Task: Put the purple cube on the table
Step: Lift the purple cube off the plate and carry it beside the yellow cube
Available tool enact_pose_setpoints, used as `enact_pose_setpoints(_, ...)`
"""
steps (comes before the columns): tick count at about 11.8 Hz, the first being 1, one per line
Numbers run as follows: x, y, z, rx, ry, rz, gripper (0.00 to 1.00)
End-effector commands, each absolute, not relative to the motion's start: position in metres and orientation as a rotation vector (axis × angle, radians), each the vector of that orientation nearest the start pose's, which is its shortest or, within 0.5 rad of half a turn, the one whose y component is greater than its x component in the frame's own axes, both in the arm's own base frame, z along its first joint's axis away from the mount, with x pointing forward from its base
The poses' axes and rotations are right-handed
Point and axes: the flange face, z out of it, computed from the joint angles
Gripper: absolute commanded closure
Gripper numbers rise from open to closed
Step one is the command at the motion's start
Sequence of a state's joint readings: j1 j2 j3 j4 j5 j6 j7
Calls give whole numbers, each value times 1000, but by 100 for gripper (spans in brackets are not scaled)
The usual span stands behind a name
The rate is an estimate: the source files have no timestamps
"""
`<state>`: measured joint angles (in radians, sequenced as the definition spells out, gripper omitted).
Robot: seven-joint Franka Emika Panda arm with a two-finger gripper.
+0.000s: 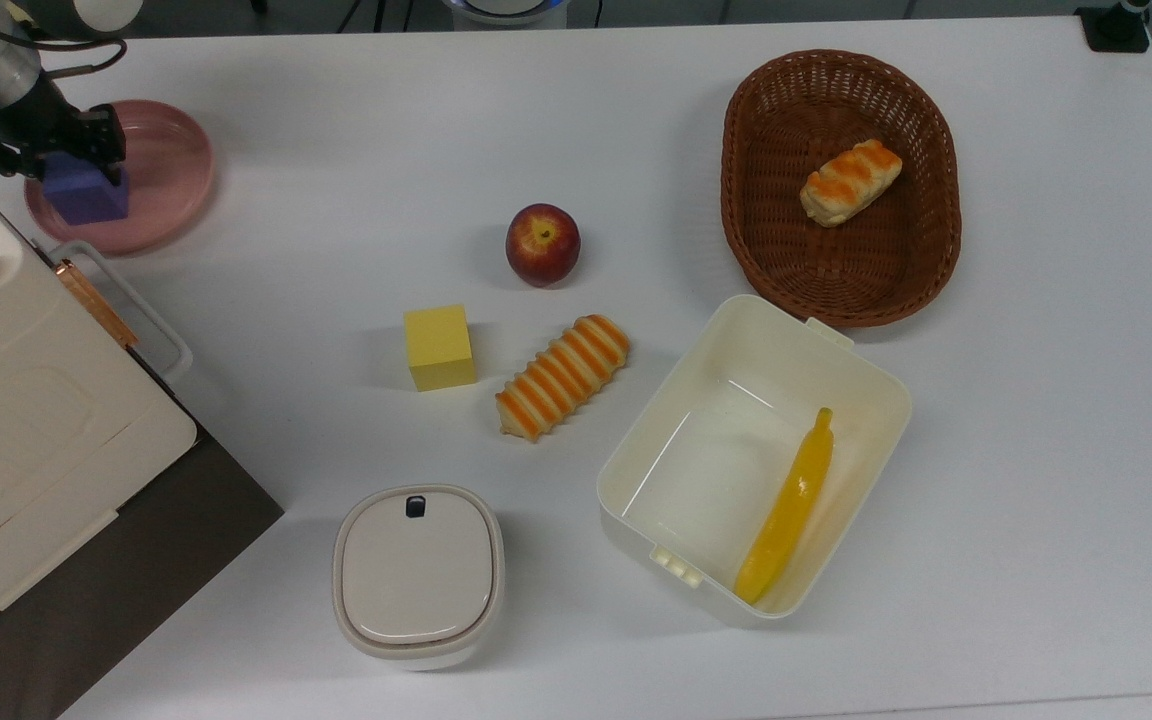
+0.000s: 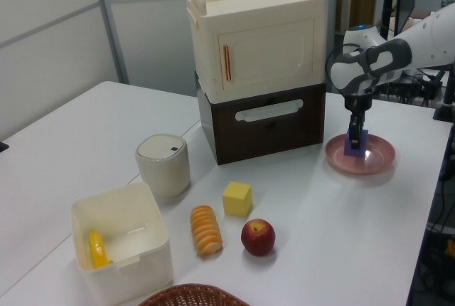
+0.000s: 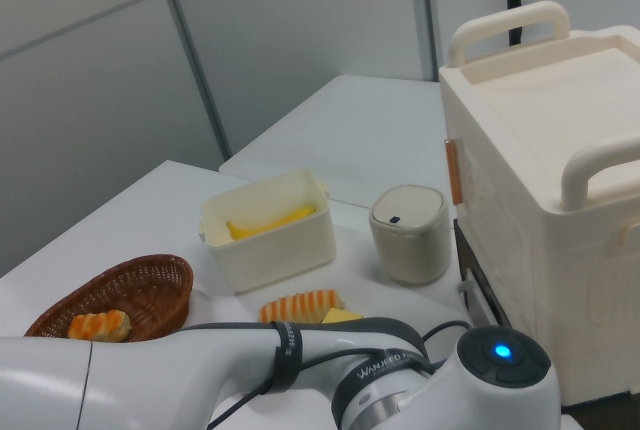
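The purple cube (image 1: 86,195), a matte blue-purple block, sits on the pink plate (image 1: 161,175) with the claw (image 1: 46,150) lowered over it, fingers narrowed along its sides; beside the plate stands the cream cabinet (image 2: 259,43), farther off on the counter (image 1: 1036,400) the yellow cube (image 1: 439,346) and apple (image 1: 542,244)

White lettering on robot arm (image 3: 385,362)

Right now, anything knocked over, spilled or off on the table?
Nothing stands out. The purple cube sits on the pink plate under the end effector; the apple, yellow cube and lidded canister are upright.
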<state>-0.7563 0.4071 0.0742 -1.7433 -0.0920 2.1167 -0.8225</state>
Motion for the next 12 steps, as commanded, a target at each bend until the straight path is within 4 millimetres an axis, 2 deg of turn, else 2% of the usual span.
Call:
enact_pose_setpoints(1, 505, -404, 382, -3186, -330, 36, 47)
enact_pose_setpoints(3, 502, -388, 415, -3176, -317, 60, 45)
enact_pose_setpoints(5, 512, -359, 435, -3176, -215, 65, 45)
enact_pose_setpoints(8, 545, -297, 442, -3178, -39, 65, 44)
enact_pose_setpoints(10, 563, -259, 441, -3179, 13, 66, 44)
enact_pose_setpoints(12, 590, -192, 437, -3178, 72, 80, 41)
